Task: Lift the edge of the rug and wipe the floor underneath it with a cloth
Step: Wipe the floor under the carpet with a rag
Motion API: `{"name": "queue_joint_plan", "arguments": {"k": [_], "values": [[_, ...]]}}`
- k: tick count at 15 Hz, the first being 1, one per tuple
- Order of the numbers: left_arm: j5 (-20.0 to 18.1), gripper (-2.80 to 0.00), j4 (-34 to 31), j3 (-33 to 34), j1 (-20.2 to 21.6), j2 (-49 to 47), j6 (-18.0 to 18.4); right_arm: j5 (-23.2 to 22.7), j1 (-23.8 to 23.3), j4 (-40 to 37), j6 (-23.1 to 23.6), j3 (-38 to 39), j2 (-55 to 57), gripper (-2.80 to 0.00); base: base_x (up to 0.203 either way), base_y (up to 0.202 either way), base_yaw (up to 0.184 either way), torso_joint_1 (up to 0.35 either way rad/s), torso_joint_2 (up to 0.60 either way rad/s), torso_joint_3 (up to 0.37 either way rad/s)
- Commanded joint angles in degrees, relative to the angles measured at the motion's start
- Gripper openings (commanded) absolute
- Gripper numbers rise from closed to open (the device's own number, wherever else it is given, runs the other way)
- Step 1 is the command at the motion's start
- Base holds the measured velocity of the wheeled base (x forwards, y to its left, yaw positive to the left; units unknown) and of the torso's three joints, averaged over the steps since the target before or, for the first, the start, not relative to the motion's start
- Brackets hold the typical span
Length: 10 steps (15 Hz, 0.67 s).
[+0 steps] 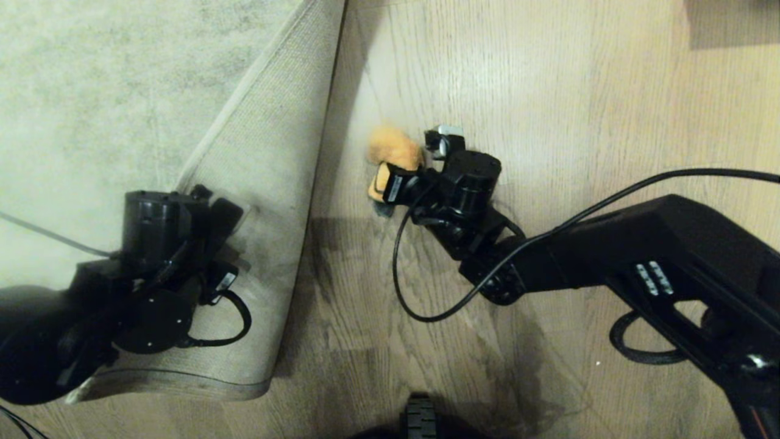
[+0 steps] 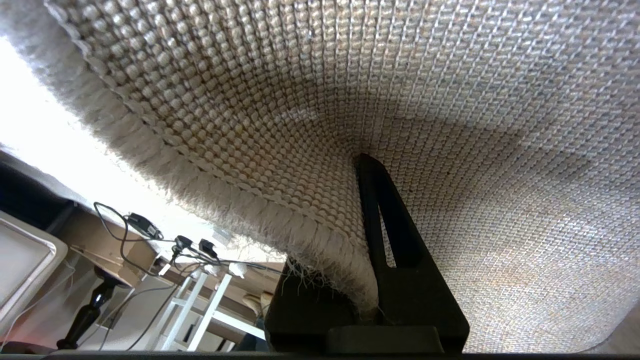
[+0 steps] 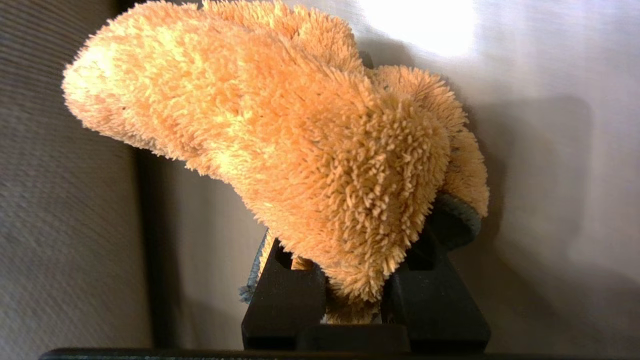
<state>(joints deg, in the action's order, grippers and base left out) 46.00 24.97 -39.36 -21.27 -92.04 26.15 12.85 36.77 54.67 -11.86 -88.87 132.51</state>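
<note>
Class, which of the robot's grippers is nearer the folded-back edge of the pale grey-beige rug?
Left. The left gripper is clamped on the rug edge; the right gripper, gripping the fluffy orange cloth, is out over bare wood floor.

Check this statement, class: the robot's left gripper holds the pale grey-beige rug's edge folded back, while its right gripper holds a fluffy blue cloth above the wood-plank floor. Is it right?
One detail is wrong: the cloth is orange-yellow, not blue, as the right wrist view shows. The rest stands: the left gripper is shut on the rug edge, folded back with its woven backing showing, and the right gripper holds the cloth above the wood-plank floor.
</note>
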Motion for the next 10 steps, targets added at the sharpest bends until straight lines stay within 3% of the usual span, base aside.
{"name": "queue_joint_plan", "arguments": {"k": [1, 5, 7, 10], "values": [[0.32, -2.8, 0.17, -0.19, -0.08, 0.11, 0.13, -0.58, 0.3, 0.77, -0.2, 9.31, -7.3, -2.8, 0.0, 0.0, 0.0, 0.0, 0.0, 0.0], [0.24, -2.8, 0.17, -0.01, 0.18, -0.16, 0.04, -0.69, 1.18, 4.81, -0.4, 29.59, -15.37, -2.8, 0.0, 0.0, 0.0, 0.0, 0.0, 0.0], [0.24, -2.8, 0.17, -0.19, 0.09, -0.63, 0.04, -0.71, 3.29, 10.44, -0.46, 38.37, -16.61, -2.8, 0.0, 0.0, 0.0, 0.0, 0.0, 0.0], [0.24, -2.8, 0.17, -0.28, 0.18, -0.77, 0.04, -0.72, 7.41, 17.36, -1.13, 40.45, -11.81, -2.8, 0.0, 0.0, 0.0, 0.0, 0.0, 0.0]]}}
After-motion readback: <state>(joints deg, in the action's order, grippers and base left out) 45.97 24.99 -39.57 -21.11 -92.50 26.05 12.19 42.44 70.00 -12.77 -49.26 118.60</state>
